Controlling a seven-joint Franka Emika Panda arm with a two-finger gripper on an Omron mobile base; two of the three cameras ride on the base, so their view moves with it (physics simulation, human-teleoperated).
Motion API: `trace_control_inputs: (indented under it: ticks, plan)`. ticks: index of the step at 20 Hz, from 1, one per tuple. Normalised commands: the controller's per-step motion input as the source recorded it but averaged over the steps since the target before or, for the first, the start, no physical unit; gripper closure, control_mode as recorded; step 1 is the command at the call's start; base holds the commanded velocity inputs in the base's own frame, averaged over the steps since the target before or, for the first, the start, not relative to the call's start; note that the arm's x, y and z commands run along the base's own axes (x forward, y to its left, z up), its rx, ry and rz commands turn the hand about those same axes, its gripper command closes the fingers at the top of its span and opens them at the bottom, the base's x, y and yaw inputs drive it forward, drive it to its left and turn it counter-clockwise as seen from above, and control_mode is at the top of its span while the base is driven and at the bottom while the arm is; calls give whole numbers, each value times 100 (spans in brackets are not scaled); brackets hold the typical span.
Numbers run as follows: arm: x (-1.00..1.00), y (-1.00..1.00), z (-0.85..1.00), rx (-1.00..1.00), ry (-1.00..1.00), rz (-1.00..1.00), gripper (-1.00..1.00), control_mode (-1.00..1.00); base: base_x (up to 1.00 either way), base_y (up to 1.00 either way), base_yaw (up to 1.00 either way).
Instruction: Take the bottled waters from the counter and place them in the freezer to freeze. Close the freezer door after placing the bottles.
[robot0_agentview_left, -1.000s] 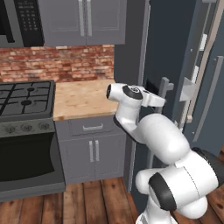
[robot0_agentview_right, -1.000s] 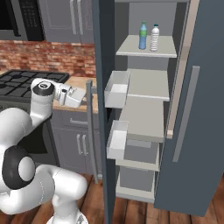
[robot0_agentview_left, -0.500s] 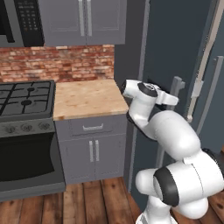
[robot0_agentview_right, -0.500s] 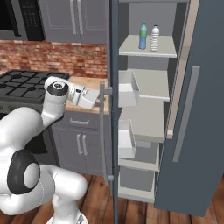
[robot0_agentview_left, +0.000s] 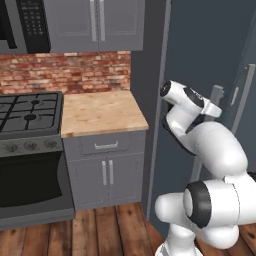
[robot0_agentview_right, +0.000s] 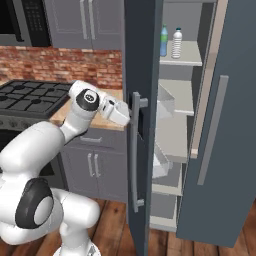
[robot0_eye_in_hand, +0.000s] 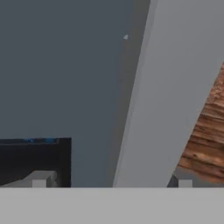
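Both bottles are in the freezer (robot0_agentview_right: 187, 150). From the right base view I see the blue-tinted bottle (robot0_agentview_right: 164, 41) and the clear bottle (robot0_agentview_right: 177, 43) standing upright side by side, close together, on the top shelf (robot0_agentview_right: 192, 56) near its middle. The counter (robot0_agentview_left: 102, 112) carries no bottle that I can see. I judge the placing part of the task complete.

What remains is the door. The freezer door (robot0_agentview_right: 142, 75) stands partly swung in, but a gap is open between its edge and the shelves, so it is not shut. Lower shelves and the white bins are visible through that gap.

My gripper (robot0_agentview_right: 131, 116) sits against the outer face of the door, just beside the long bar handle (robot0_agentview_right: 134, 150) and the small dark control panel (robot0_agentview_right: 142, 123). In the hand view the two fingertips (robot0_eye_in_hand: 40, 179) stand far apart with the grey door panel and handle bar ahead of them; they are spread wide and hold nothing.

Assessment: last step in hand. The door needs pushing through the rest of its swing until it seats flush. Risk, as I judge it, is the wrist slipping off the panel or catching on the handle.
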Motion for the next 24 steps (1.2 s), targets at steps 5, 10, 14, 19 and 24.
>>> trace_control_inputs:
  ticks: [5,10,14,19,24]
  plan:
    - [43,-52,1,22,0,14,-100,-100,0,0,0]
    - [46,-55,1,23,0,23,-100,-100,0,0,0]
    - [34,-53,1,22,0,24,-100,-100,0,0,0]
    - [36,-47,1,22,0,17,-100,-100,0,0,0]
    - [34,-21,3,14,0,17,-100,-100,0,0,0]
